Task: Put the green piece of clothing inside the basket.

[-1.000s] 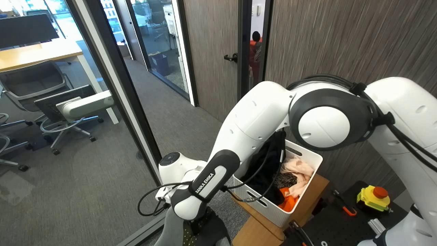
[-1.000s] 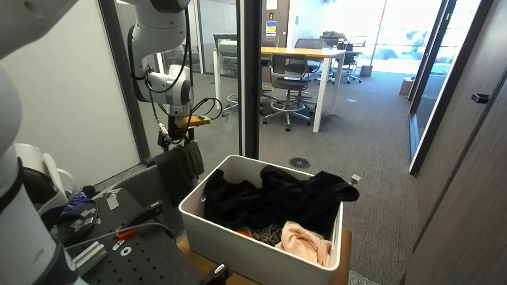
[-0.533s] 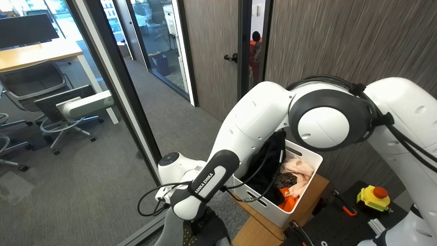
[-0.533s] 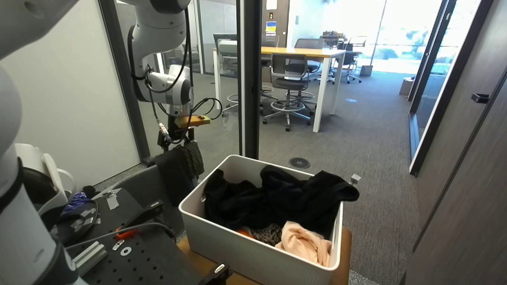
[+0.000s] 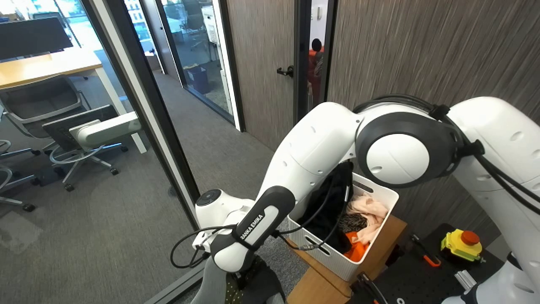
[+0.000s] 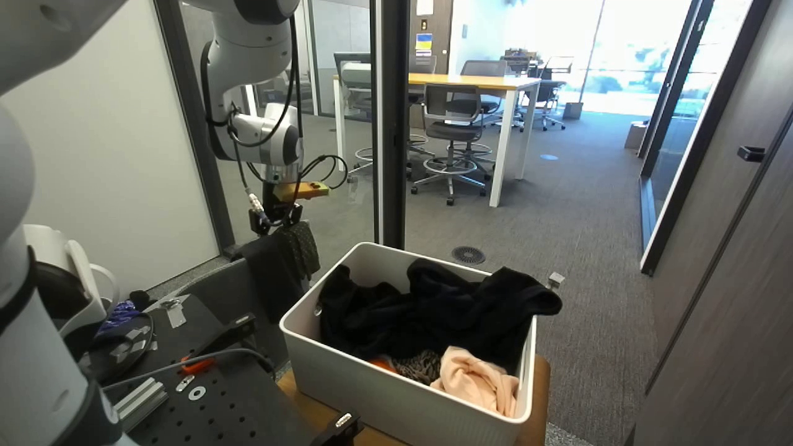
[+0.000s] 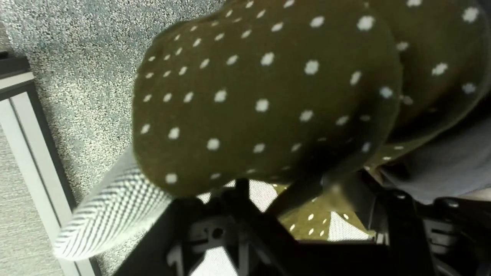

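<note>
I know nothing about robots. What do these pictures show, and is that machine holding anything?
It's a white robot arm with a claw at its end. Two pictures come from cameras set around it; the close-up comes from its wrist. The claw is at the back of a chair, where a dotted green cloth and a dark cloth hang. Nearby, a basket on a wooden stand holds black, peach and orange clothes. The claw's jaws look apart, so it seems to grip nothing. Its job: putting the green cloth into the basket.
</note>
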